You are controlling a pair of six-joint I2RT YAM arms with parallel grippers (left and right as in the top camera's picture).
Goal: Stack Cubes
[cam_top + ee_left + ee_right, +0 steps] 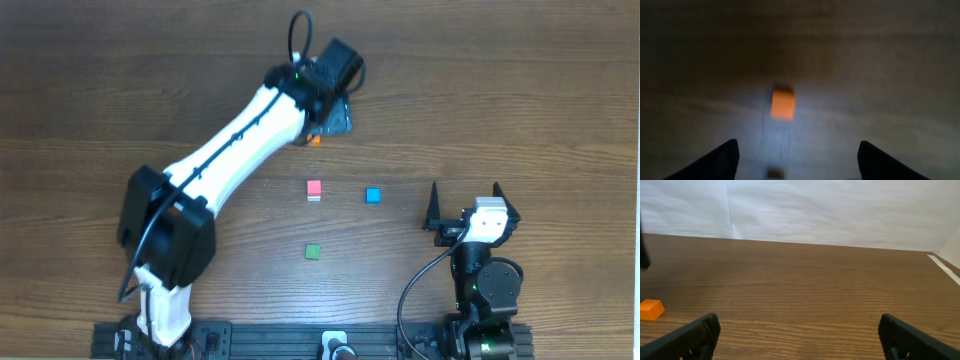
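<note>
The left arm (240,135) is lying stretched diagonally up the table (540,90), and the left gripper (797,144) is hanging over the orange cube (783,104). Its jaws are standing wide open, with one finger to each side. The cube is sitting on the wood ahead of them and roughly midway between them, touching neither. From above, the cube is peeking out just below the arm's wrist (the wrist is covering part of it), toward the far middle of the table.

The other cubes are sitting nearer the bases, the pink one on top of a white one, the blue and green ones each alone on the wood. The pink cube (314,189) is lying about mid-table. The blue cube (373,195) is sitting near it on the right. The green cube (312,252) is resting closer to the bases, roughly in line with the pink one.

The right gripper (467,203) is sitting close to its own base on the right side, to the right of the blue cube and apart from it. Its jaws are spread open and gripping nothing. In its wrist view the two fingers (690,340) are framing bare wood, the orange cube is showing off to one side, and a white wall (840,210) is standing behind the table's far edge.
</note>
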